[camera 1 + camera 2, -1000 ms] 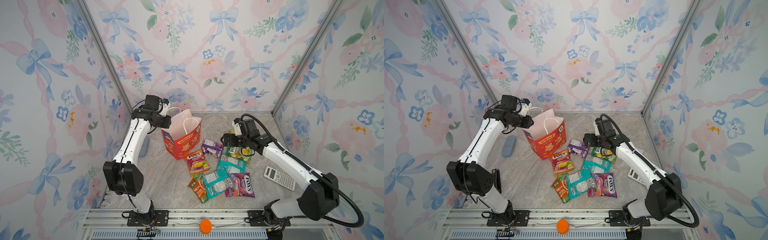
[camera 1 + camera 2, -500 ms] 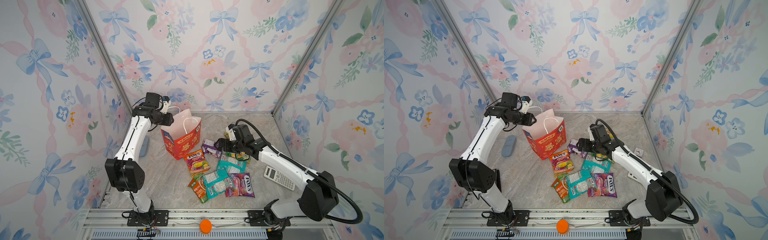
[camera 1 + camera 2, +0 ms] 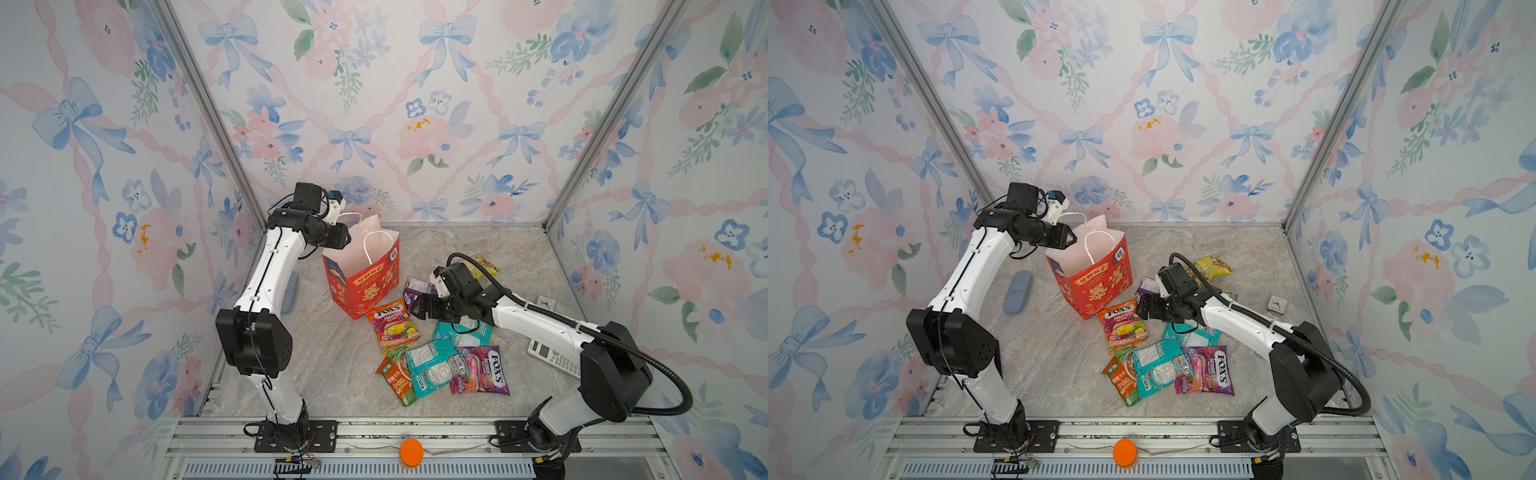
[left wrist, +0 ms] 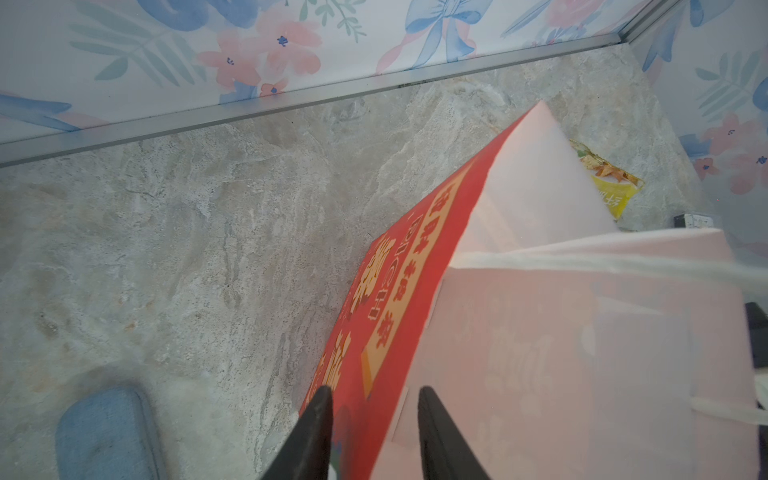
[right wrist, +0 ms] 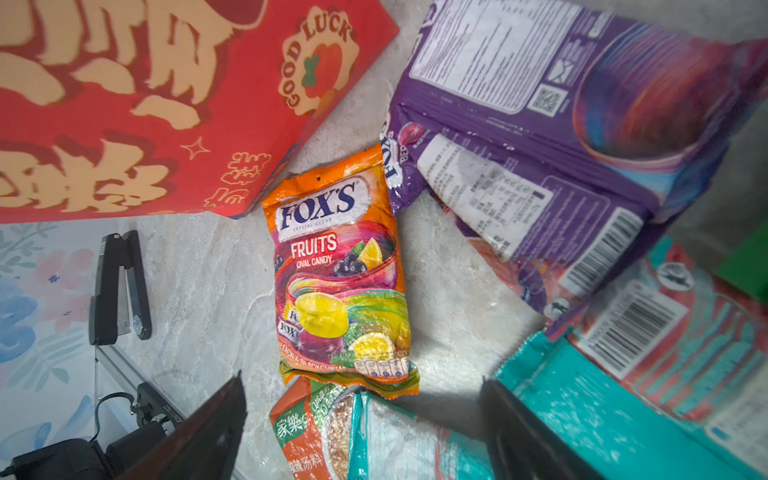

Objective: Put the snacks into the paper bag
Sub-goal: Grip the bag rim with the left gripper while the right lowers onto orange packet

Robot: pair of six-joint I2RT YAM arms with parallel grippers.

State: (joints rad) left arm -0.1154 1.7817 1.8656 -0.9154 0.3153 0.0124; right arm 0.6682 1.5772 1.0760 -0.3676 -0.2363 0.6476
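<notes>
Nearby, crinkly orange FOX'S packet (image 5: 340, 274); right end effector (image 5: 361, 377) released, left end effector (image 4: 374, 390) likewise.

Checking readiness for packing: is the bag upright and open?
Upright and open. The bag stands on its base in both top views, its mouth spread so the pale pink inside shows.

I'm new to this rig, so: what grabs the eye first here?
The red paper bag stands left of centre, the left gripper astride its rim. Beside it sprawls a bright heap of snacks, the open right gripper poised over the orange FOX'S packet.
</notes>
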